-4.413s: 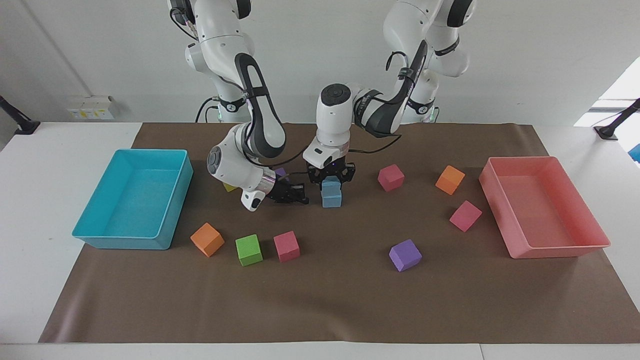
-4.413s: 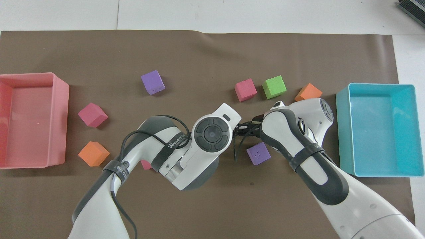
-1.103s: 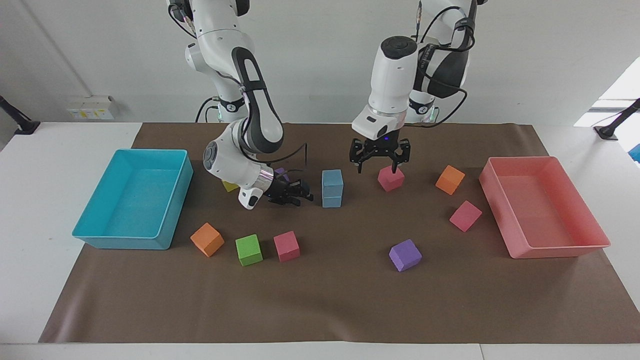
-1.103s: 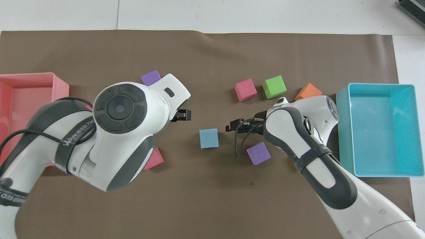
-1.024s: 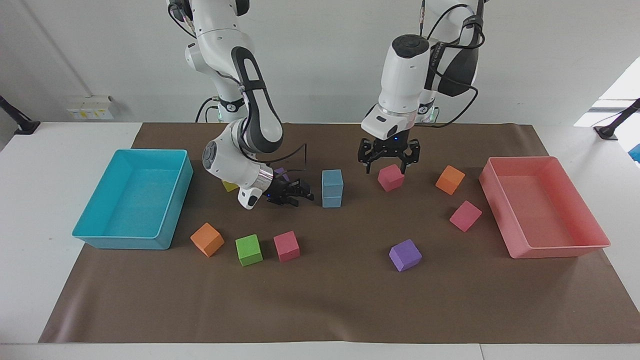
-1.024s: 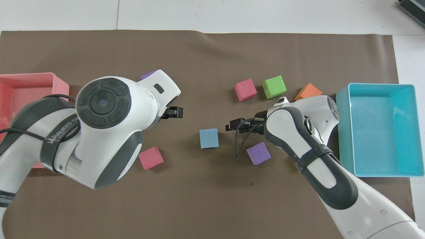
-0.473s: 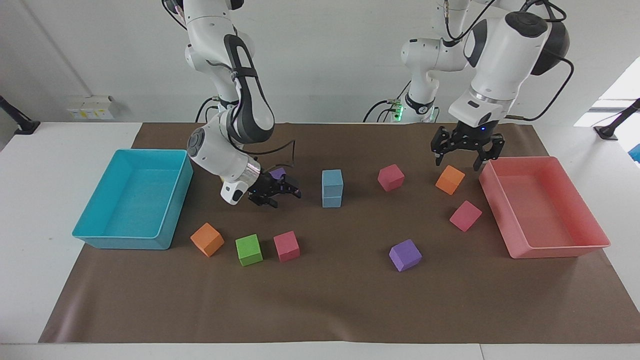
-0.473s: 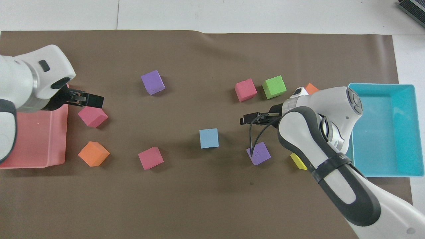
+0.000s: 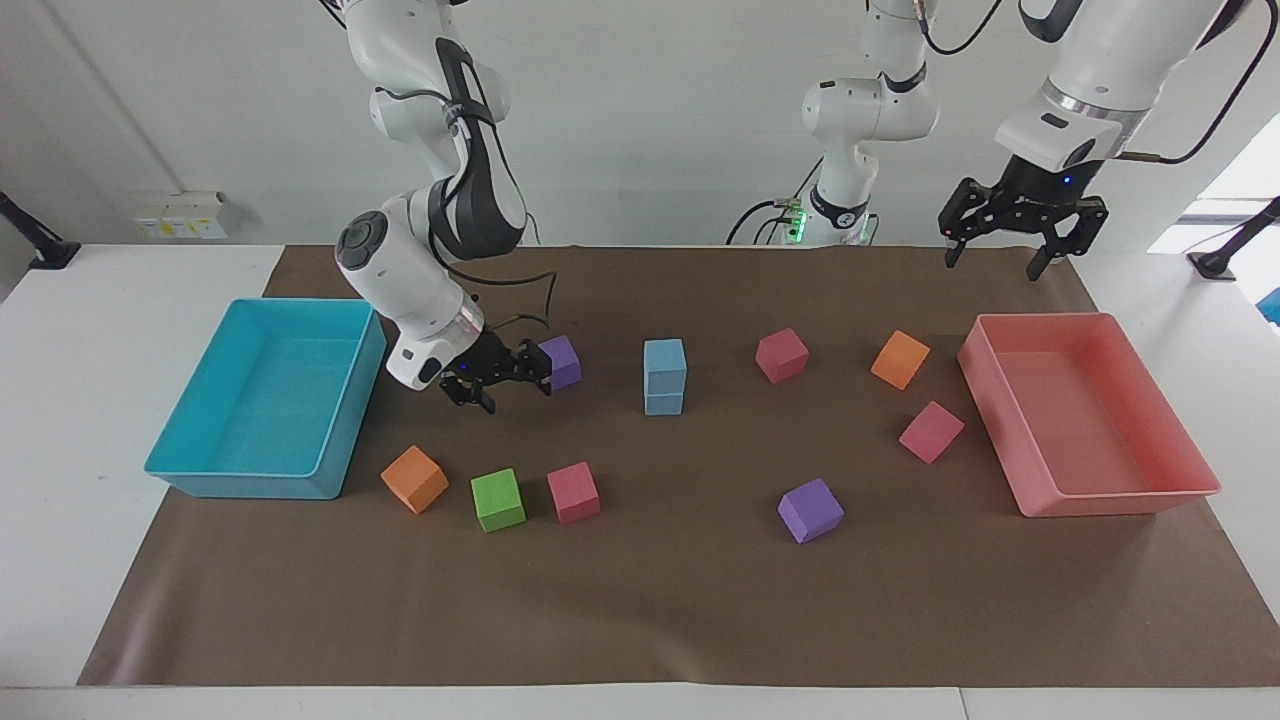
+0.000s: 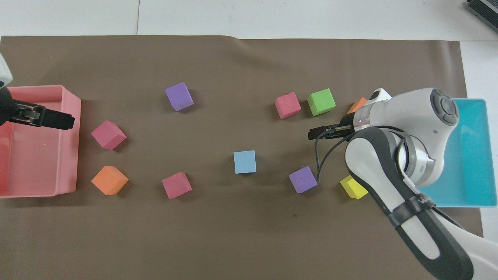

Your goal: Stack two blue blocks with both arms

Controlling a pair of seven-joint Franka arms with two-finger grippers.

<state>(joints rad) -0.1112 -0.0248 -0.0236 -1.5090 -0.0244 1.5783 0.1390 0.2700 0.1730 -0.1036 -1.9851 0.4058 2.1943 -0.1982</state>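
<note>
Both spread claws, left claw [image 9: 1010, 235] and right claw [image 9: 497, 378], have withdrawn from your blue stack [image 9: 664, 377]; stacking looks done, so park them.

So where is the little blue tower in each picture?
Facing view: the blue blocks stand stacked near the middle of the mat.
Overhead view: only the top blue block shows, near the middle.
Shared landmark: the purple block beside the stack, toward the right arm's end.

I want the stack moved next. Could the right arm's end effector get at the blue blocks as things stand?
Probably yes: the right end effector, open, hangs low beside the purple cube, and the stacked blue blocks stand uncovered with bare mat around them.
</note>
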